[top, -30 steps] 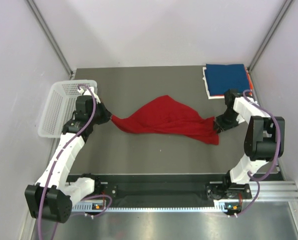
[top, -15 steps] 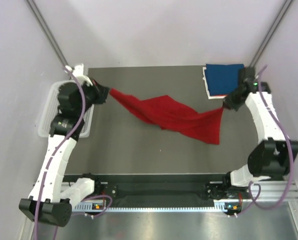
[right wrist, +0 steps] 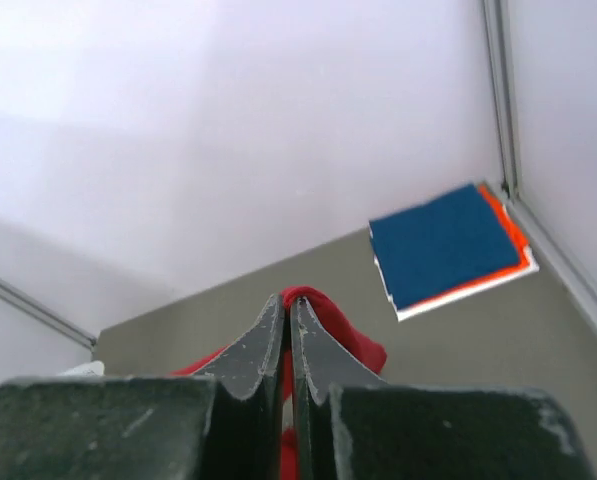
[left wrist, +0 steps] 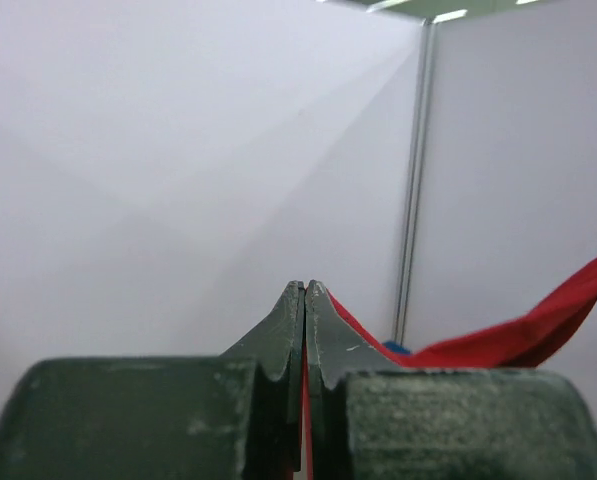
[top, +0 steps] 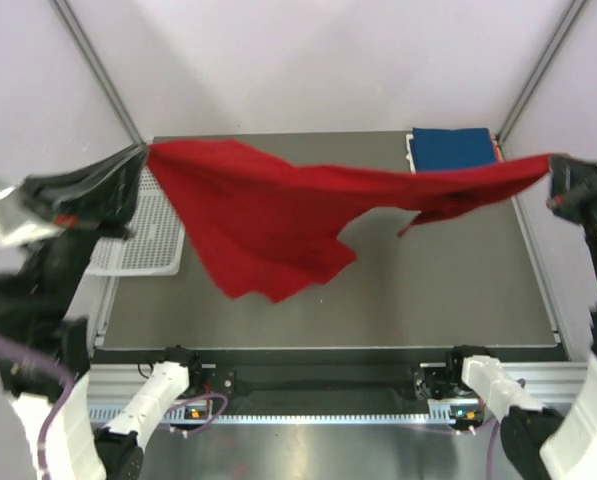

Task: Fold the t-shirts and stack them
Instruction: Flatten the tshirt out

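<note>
I have the left tool [left wrist: 305,288] and the right tool [right wrist: 288,300] each clamped tight on an end of the red t-shirt [top: 268,215], stretched in the air above the tabletop [top: 438,290].

Grey table [top: 428,285], folded t-shirts [top: 453,150] stacked far right corner, white mesh basket [top: 158,240] left edge

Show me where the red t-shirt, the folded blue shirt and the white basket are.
red t-shirt [top: 258,215], top view, middle of the spread cloth.
folded blue shirt [top: 453,148], top view, its top face.
white basket [top: 148,235], top view, bare mesh floor.
</note>
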Action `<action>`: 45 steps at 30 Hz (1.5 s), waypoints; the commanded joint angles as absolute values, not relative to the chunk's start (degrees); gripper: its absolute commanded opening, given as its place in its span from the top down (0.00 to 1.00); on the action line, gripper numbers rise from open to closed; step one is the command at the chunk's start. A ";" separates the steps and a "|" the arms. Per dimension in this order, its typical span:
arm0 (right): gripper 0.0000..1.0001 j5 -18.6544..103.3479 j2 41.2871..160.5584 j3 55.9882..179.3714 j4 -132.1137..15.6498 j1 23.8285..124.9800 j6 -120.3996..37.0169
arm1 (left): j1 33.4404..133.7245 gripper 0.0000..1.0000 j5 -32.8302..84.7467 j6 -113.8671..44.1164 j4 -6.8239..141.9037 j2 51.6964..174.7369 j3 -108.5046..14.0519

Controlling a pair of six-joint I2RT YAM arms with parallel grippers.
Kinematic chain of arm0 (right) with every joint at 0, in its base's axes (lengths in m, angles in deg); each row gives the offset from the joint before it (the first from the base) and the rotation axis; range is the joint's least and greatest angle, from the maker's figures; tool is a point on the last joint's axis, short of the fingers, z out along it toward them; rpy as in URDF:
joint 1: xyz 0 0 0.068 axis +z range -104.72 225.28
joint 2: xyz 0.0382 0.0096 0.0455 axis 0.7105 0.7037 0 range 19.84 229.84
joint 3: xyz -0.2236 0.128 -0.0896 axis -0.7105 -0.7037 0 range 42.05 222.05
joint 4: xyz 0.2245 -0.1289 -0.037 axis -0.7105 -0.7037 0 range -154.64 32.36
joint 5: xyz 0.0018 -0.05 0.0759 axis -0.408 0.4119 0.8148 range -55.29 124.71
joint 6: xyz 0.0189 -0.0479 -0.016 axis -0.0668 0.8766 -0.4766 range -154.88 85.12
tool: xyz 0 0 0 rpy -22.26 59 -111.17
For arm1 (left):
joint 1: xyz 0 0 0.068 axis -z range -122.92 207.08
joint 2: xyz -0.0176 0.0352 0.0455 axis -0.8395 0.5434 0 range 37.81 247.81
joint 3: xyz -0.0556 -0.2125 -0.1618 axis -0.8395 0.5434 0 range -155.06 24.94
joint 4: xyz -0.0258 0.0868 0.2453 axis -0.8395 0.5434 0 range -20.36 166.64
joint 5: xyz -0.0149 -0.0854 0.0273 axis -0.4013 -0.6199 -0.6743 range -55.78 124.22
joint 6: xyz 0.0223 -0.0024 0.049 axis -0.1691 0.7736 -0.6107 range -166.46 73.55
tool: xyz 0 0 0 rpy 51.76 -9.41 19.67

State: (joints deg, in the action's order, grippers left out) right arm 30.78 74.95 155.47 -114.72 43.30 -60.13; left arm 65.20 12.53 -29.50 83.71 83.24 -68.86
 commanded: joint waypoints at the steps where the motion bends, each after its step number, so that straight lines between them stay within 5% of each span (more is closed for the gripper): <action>1: 1.00 31.10 68.90 158.32 -115.47 43.87 -56.85 | 64.91 1.00 13.20 -27.82 84.40 80.35 -76.27; 9: 1.00 26.27 66.77 165.97 -116.08 43.87 -57.46 | 64.91 1.00 17.60 -30.72 96.09 83.78 -89.14; 24: 1.00 36.62 73.80 143.91 -100.18 43.87 -58.70 | 64.91 1.00 18.57 -32.48 84.94 90.19 -68.31; 33: 1.00 37.96 81.98 154.36 -102.36 43.87 -56.67 | 64.91 1.00 21.91 -34.06 83.36 97.14 -75.60; 45: 1.00 33.40 70.13 155.78 -108.87 43.87 -57.29 | 64.91 1.00 23.67 -33.19 88.71 85.98 -79.72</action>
State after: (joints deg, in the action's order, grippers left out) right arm 36.27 73.14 153.92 -108.40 43.30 -57.82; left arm 65.20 22.27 -33.11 90.27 88.75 -76.00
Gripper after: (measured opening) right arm 0.010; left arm 0.013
